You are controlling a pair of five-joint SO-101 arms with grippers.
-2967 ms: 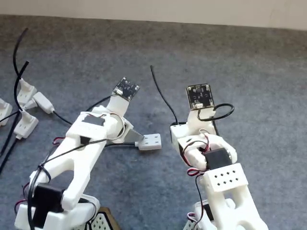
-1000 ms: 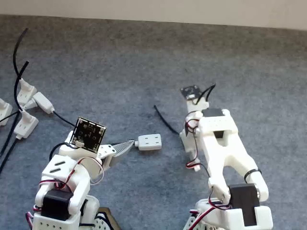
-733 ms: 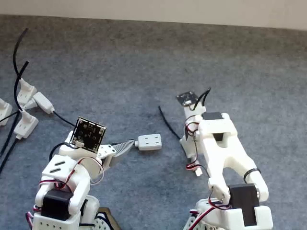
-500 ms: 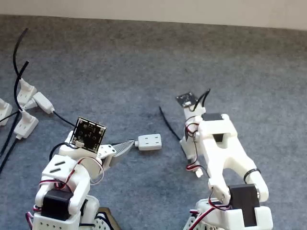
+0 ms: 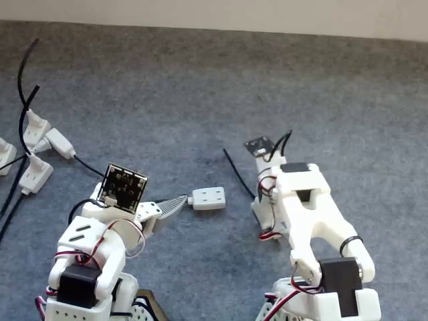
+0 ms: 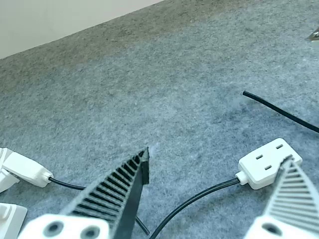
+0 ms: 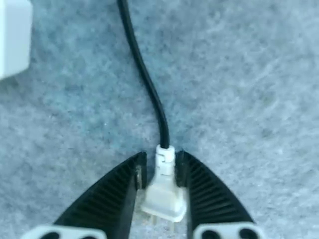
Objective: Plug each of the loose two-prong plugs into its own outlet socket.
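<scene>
My right claw (image 7: 159, 159) is closing on the plug (image 7: 162, 196), right of centre, and over the last second its cord (image 5: 237, 175) has barely moved. My left claw (image 6: 217, 157) stays released beside the socket (image 5: 208, 197) at centre. I judge insertion comes next.

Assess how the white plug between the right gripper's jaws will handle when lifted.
The plug looks small and rigid, so it is probably light, though its narrow body could twist in the right gripper. Its thin black cord will likely trail and sway behind.
</scene>
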